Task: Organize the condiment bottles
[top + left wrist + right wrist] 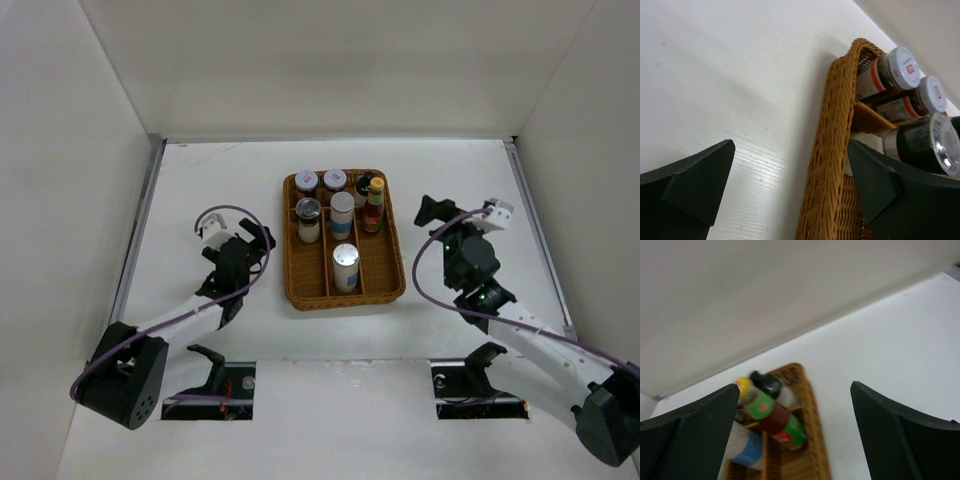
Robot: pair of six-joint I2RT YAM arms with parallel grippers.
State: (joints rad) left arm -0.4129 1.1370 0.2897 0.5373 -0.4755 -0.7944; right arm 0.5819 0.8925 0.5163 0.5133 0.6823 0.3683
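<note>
Left gripper (258, 236) and right gripper (431, 211) hang empty, jaws apart, either side of the wicker tray (292, 250).
All seven bottles (345, 266) stand inside it; the black-capped bottle (363, 184) is partly hidden by the red sauce bottle (374, 210).

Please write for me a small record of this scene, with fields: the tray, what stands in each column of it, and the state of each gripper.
tray: brown wicker tray with dividers, at the middle of the white table
left column: white-lidded short jar, clear-lidded short jar
middle column: second white-lidded short jar, two white-blue silver-topped cylinders
right column: black-capped bottle, red sauce bottle with yellow cap
outside tray: no bottle seen
left gripper: open, empty, left of tray
right gripper: open, empty, right of tray
</note>
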